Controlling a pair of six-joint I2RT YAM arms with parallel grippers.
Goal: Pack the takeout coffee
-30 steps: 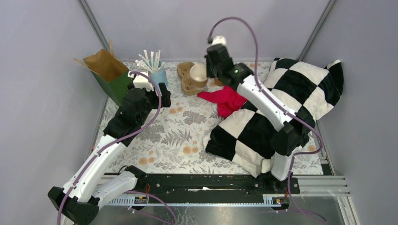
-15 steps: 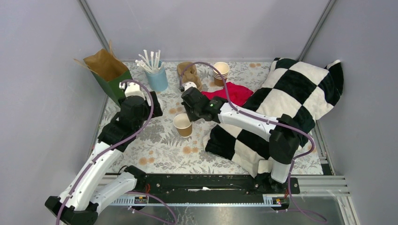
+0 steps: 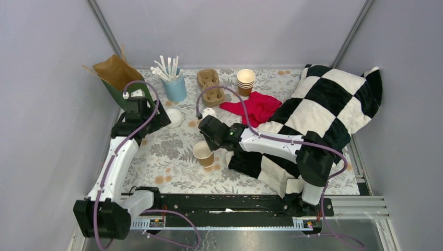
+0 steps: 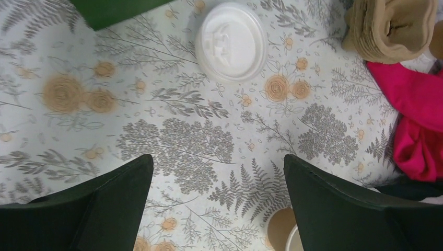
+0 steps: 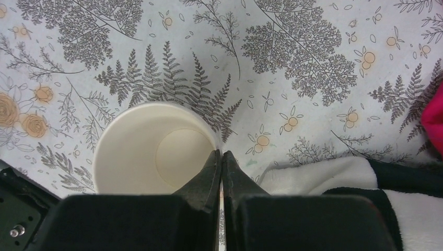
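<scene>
No lidded cup is in view. A lidless brown paper cup (image 3: 202, 153) stands upright on the floral table. My right gripper (image 3: 208, 142) is shut on its rim. In the right wrist view the closed jaws (image 5: 221, 153) pinch the right wall of the cup (image 5: 136, 157), which is white inside and empty. A loose white lid (image 3: 174, 117) lies flat near the green bag. My left gripper (image 3: 155, 118) hovers open and empty; its view shows the lid (image 4: 231, 42) ahead, bare table between the fingers (image 4: 217, 157) and the cup (image 4: 279, 230) by the right finger.
A green bag with a brown paper lining (image 3: 123, 83) stands at the back left, next to a blue cup of straws (image 3: 175, 86). A pulp cup carrier (image 3: 211, 86) and a stack of lidless cups (image 3: 245, 81) are at the back. A red cloth (image 3: 253, 107) and a checkered blanket (image 3: 313, 120) lie on the right.
My right arm carried one cup from the back stack to the table's middle, then a little nearer. My left arm drew back to the left, uncovering the white lid.
</scene>
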